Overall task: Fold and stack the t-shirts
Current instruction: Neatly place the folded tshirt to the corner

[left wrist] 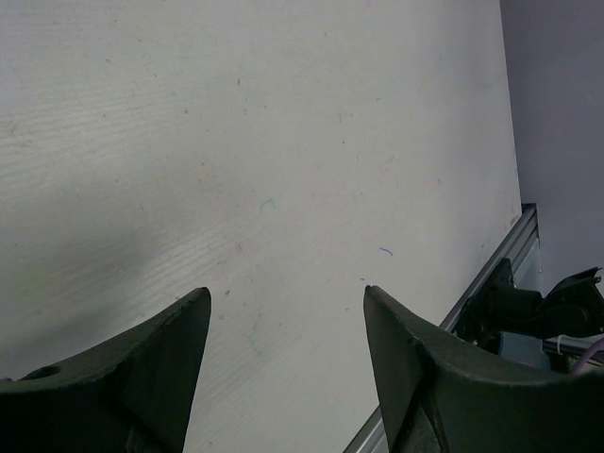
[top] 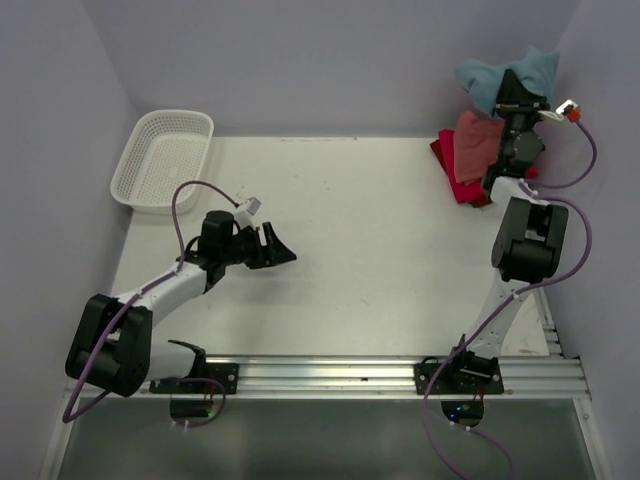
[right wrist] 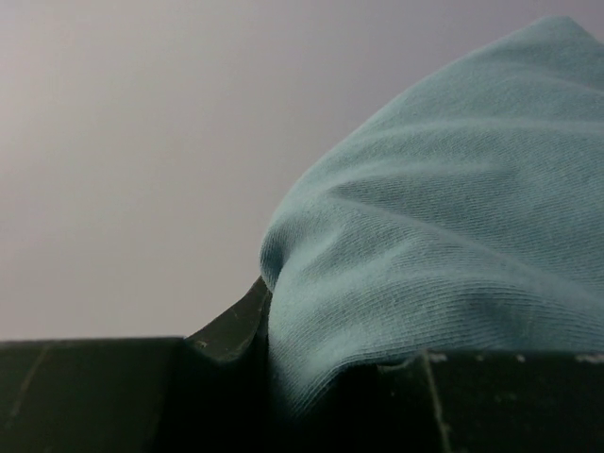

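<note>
A dusty teal-blue t-shirt (top: 495,78) hangs bunched in the air at the back right corner, with my right gripper (top: 520,88) shut on it. In the right wrist view the teal t-shirt (right wrist: 453,245) fills the right side and drapes over my right gripper (right wrist: 316,349). Below it on the table lie a salmon-pink t-shirt (top: 474,140) and a red t-shirt (top: 458,180), partly behind the right arm. My left gripper (top: 283,247) hovers low over the table's left half, open and holding nothing; its fingers (left wrist: 160,368) frame bare white tabletop.
A white mesh basket (top: 163,158) stands at the back left corner. The white table (top: 370,260) spreads between the arms. An aluminium rail (top: 360,375) runs along the near edge. Lilac walls close in behind and on both sides.
</note>
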Robot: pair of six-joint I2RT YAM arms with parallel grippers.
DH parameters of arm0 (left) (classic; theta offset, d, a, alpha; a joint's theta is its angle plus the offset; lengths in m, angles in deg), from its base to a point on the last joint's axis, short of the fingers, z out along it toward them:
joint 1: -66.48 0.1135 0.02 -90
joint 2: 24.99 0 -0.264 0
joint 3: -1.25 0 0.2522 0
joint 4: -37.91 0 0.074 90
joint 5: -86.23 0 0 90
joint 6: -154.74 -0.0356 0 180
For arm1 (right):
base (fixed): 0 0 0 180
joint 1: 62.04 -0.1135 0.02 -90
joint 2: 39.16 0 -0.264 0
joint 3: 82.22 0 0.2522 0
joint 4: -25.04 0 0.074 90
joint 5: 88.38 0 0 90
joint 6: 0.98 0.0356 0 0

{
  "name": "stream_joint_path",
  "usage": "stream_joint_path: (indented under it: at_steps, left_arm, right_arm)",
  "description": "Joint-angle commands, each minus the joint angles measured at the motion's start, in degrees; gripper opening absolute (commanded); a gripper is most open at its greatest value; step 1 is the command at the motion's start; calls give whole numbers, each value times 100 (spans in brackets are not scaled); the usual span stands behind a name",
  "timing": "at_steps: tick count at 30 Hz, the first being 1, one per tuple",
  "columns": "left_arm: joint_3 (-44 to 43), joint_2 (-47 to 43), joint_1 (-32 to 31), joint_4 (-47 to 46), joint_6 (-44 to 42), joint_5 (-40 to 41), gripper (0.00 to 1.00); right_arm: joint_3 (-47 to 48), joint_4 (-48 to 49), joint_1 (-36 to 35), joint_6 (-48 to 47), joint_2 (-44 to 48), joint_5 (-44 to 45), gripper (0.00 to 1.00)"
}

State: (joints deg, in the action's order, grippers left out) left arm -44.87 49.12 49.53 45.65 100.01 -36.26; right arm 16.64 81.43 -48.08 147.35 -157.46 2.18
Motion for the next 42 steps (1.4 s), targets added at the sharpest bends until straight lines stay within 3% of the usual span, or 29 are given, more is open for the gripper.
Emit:
stream_joint_path:
  at_steps: [1,10,21,23,24,25,32,33,36,38,40,42]
  left_arm:
    - [-139,-98,-19,-13,-195,32,69]
    - [195,-10,-19,-224,-152,-100,69]
    - [169,-107,-19,-356,24,-249,69]
    - [169,-124,-19,-356,50,-267,70]
    - [169,-159,-28,-373,77,-275,71]
    - [160,-168,-19,-373,86,-293,72]
    - [142,-265,-19,-347,103,-337,75]
    - [160,-265,-19,-338,95,-346,75]
    - [230,-318,-28,-417,138,-363,75]
    - [265,-361,-19,-461,165,-363,75]
    - [292,-397,-28,-540,209,-363,75]
    - [274,-423,-19,-567,200,-363,75]
  right_arm:
    - [-387,350,-24,-383,80,313,0]
    - [-1162,113,-68,-190,-1274,498,0]
    - [-2594,-1,-139,-120,-115,841,0]
    - [-2918,-176,-139,117,165,902,50]
    - [-3033,-325,-139,179,498,911,84]
    - [-3278,-648,-165,170,727,955,99]
    - [-3720,-3197,-288,-137,2459,1395,99]
    - [-3676,-3740,-288,-233,2565,1220,99]
    - [-3658,-4097,-288,-540,2935,772,99]
    - [-3650,-4054,-297,-681,3076,-35,99]
    - [-3135,-4717,-341,-1348,3032,-1131,99]
    - [-2930,-5342,-472,-1944,3050,-1556,99]
